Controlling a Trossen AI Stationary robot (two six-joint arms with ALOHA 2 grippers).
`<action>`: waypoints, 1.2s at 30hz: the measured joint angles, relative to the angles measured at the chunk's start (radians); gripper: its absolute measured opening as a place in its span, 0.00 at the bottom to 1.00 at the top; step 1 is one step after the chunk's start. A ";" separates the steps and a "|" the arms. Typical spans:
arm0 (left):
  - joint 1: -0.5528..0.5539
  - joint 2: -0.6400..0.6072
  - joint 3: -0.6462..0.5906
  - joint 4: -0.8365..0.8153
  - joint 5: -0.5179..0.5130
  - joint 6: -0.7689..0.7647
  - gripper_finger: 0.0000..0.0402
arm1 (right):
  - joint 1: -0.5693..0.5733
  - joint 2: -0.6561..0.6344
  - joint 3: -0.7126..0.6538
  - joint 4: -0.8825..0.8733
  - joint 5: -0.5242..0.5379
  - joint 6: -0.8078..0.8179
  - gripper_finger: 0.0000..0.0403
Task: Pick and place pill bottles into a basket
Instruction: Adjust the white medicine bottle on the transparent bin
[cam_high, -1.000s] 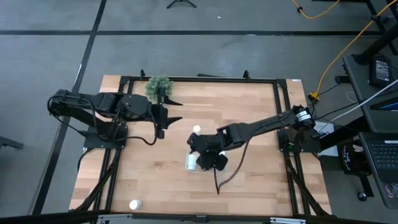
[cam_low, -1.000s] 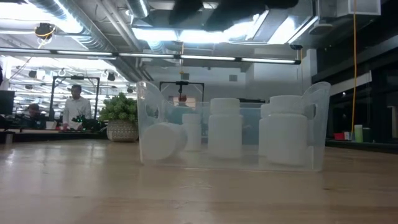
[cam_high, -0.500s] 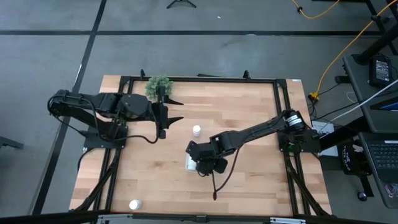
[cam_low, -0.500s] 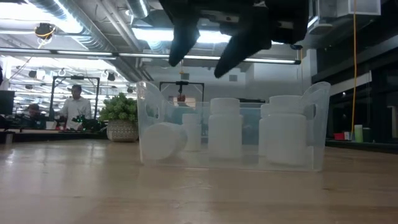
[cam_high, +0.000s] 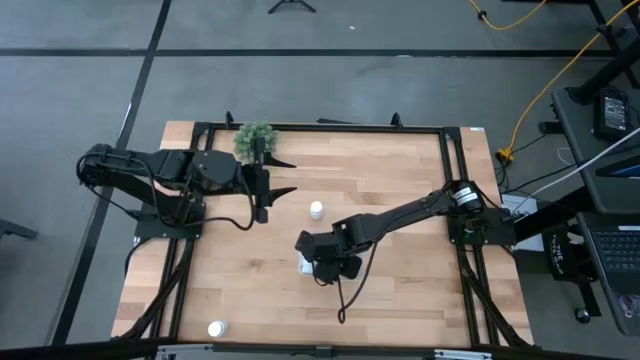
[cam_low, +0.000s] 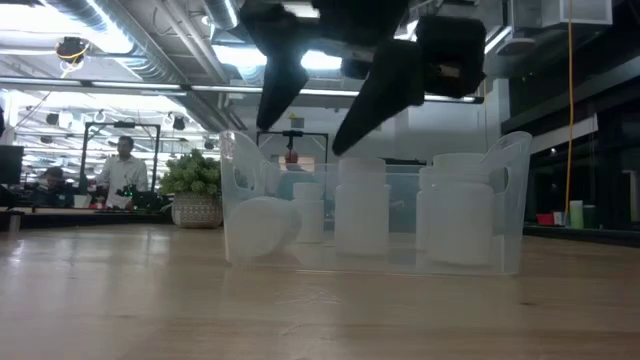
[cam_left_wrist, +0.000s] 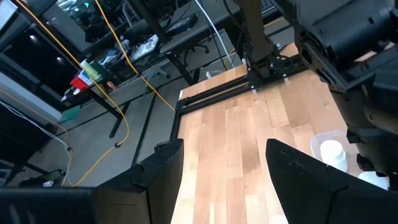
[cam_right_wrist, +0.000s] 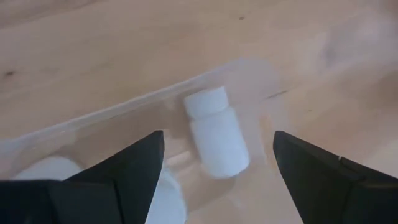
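Observation:
The basket (cam_low: 510, 200), a clear shallow tray, stands mid-table and holds several white pill bottles. One bottle (cam_right_wrist: 214, 134) lies on its side in it; others (cam_low: 362, 205) stand upright. My right gripper (cam_low: 302, 138) hangs open just above the tray, its fingers either side of the lying bottle without touching it. One loose bottle (cam_high: 316, 210) stands on the table beyond the tray, another (cam_high: 214, 328) near the front edge. My left gripper (cam_high: 290, 178) waits open at the left, raised and holding nothing.
A small green potted plant (cam_high: 256, 140) stands at the far left of the table. Black frame rails (cam_high: 455, 180) run along the table's edges. Bare wood lies left and right of the tray. People sit in the room beyond the table.
My right gripper has come down toward the tray and a little toward the table's near left, rolling slightly. Its fingers, at the top edge of the low view a second ago, now hang just above the tray's rim. They have stayed open. The bottles and tray have not moved.

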 joint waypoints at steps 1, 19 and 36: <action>-0.001 0.000 0.000 0.000 0.000 0.000 0.55 | 0.000 0.005 0.000 -0.007 0.000 0.000 0.75; -0.012 0.000 0.000 0.017 -0.005 0.003 0.55 | -0.001 0.087 0.000 0.059 -0.047 0.000 0.75; -0.013 0.000 0.000 0.038 0.000 0.029 0.55 | -0.014 0.109 0.000 0.066 -0.091 0.015 0.75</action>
